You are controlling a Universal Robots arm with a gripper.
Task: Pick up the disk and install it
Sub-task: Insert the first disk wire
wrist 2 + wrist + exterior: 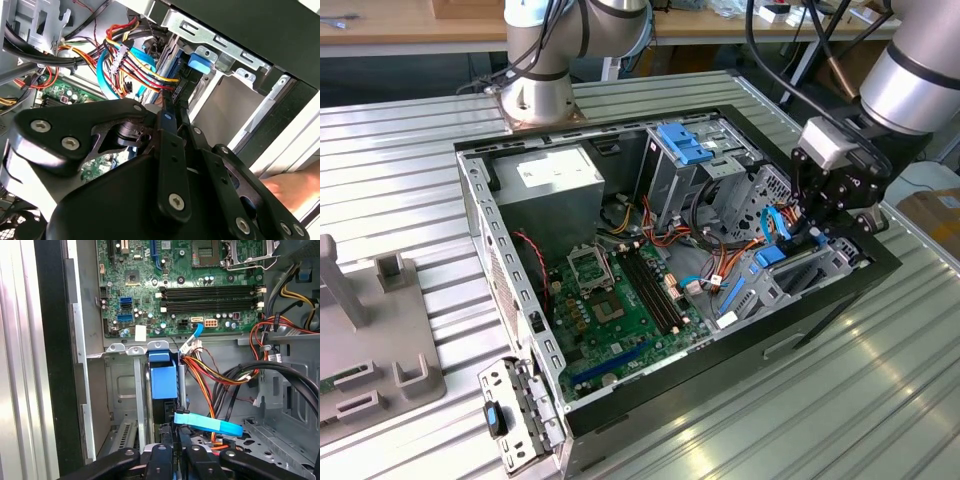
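Exterior view: black end effector [817,222] lowered into the corner of the open computer case [620,400] toward the exterior view's right, over the drive slot beside a flat blue cable [772,222]. Rested on a ribbed metal tabletop [400,170], that case, with the green motherboard [620,300] exposed, a grey power supply [550,185] at the back and an upright grey bay topped by a blue latch piece [685,145]. Stood near the case's front corner, a detached metal bracket [515,415]; lay further toward the exterior view's left, a grey fixture [370,350]. First wrist view: fingers [161,460] drawn close together just above the disk [163,382], seated on edge in a narrow metal slot, blue carrier tab uppermost, dark drive body below. Crossed directly in front of the fingertips, the flat blue cable [210,424], with a bundle of red, yellow and black wires [220,375] off to one side. Second wrist view: fingers [167,145] pointed at the blue tab of the disk [199,63], slotted beneath a metal rail. Appeared nearly closed but gripping nothing clearly; contact with the disk could not be told.
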